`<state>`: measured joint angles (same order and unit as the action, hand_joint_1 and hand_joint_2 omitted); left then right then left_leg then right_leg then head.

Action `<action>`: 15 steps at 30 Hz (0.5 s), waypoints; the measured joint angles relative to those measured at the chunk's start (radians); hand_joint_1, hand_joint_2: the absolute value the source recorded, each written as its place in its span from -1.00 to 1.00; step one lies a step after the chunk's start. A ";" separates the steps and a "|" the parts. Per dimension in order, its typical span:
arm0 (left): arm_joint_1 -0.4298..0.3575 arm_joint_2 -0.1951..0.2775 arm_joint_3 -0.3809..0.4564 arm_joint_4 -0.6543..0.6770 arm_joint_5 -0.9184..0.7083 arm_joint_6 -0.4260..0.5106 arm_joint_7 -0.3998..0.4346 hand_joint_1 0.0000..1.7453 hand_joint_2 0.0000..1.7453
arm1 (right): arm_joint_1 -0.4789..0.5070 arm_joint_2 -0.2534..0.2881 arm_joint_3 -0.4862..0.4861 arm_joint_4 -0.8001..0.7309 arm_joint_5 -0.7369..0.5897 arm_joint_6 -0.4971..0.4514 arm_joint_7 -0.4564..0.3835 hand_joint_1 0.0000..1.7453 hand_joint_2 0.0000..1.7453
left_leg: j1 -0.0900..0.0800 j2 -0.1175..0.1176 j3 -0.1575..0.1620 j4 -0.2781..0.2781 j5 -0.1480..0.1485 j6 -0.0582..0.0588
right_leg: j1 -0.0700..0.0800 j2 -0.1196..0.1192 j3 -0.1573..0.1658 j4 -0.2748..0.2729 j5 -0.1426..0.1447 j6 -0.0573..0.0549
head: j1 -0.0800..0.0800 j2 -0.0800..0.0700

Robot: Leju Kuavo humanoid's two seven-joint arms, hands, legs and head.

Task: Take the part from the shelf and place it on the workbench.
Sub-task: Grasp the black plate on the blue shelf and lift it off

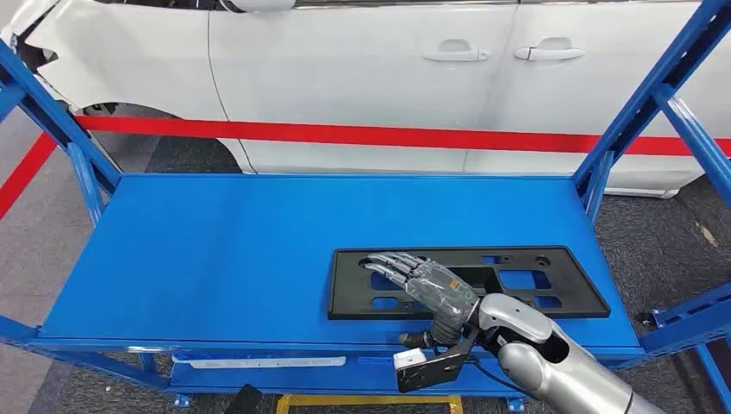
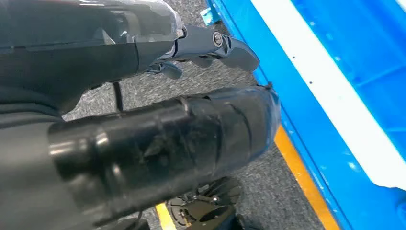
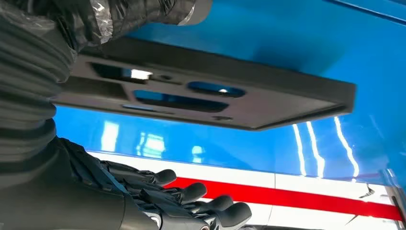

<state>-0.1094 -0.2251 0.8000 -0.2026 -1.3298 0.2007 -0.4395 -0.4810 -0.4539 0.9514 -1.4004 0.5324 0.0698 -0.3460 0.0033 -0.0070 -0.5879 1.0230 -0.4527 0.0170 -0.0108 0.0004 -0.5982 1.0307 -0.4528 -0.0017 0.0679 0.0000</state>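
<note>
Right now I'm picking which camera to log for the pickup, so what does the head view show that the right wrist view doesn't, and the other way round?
Head view alone: the whole blue shelf, the white car behind it, and the right robot hand held above the black plate near its left end.
Right wrist view alone: the plate's edge seen close and side-on, with the fingertips close together.
Both: the plate flat on the shelf, and the red stripe.
</note>
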 joint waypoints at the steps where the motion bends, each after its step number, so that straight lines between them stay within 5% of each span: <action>1: 0.000 0.000 0.000 0.000 0.000 0.000 0.000 -1.00 -1.00 | 0.003 0.001 -0.002 0.000 0.000 0.000 0.000 -1.00 1.00 | -0.001 0.000 0.000 0.000 0.000 0.003 | -0.001 0.000 0.001 -0.002 0.001 0.003 | 0.000 0.000; 4: -0.001 -0.001 0.000 0.000 0.000 0.000 0.000 -1.00 -1.00 | 0.015 0.004 -0.011 -0.001 0.001 -0.001 -0.001 -1.00 1.00 | 0.004 0.001 0.008 -0.016 0.010 0.021 | -0.002 0.000 -0.005 0.016 -0.016 0.016 | 0.000 0.000; 7: -0.002 -0.002 0.000 0.000 0.000 0.001 0.000 -1.00 -1.00 | 0.026 0.006 -0.018 0.001 0.006 -0.002 -0.001 -1.00 1.00 | 0.005 0.002 0.011 -0.024 0.015 0.035 | -0.004 0.000 -0.078 0.177 -0.103 0.022 | 0.001 0.000; 9: -0.001 -0.002 0.000 0.000 0.000 0.001 0.001 -1.00 -1.00 | 0.041 0.009 -0.021 0.005 0.019 -0.002 0.001 -1.00 1.00 | 0.003 0.002 0.010 -0.022 0.014 0.036 | -0.005 0.000 -0.124 0.269 -0.128 0.025 | 0.000 0.000; 11: -0.001 -0.002 0.000 0.000 0.000 0.000 0.001 -1.00 -1.00 | 0.054 0.012 -0.028 0.010 0.035 -0.006 0.004 -1.00 1.00 | 0.003 0.000 0.010 -0.015 0.009 0.034 | -0.005 0.000 -0.101 0.218 -0.080 0.024 | 0.000 0.000; 13: -0.001 -0.002 0.000 0.000 0.000 0.001 0.001 -1.00 -1.00 | 0.063 0.014 -0.039 0.015 0.051 -0.018 0.009 -1.00 1.00 | 0.001 0.000 0.009 -0.005 0.001 0.029 | -0.003 0.000 -0.036 0.085 -0.021 0.019 | 0.001 0.000; 15: -0.001 -0.001 0.000 0.000 0.001 0.000 0.001 -1.00 -1.00 | 0.074 0.014 -0.053 0.023 0.069 -0.036 0.014 -1.00 1.00 | -0.002 0.000 0.006 0.002 -0.003 0.020 | 0.001 0.000 -0.004 0.015 -0.005 0.012 | 0.000 0.000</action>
<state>-0.1101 -0.2264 0.8000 -0.2026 -1.3290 0.2011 -0.4383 -0.4066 -0.4395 0.8985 -1.3777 0.6010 0.0337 -0.3317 0.0016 -0.0074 -0.5820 1.0250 -0.4559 0.0373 -0.0098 0.0006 -0.6019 1.0458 -0.4580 0.0106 0.0682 -0.0002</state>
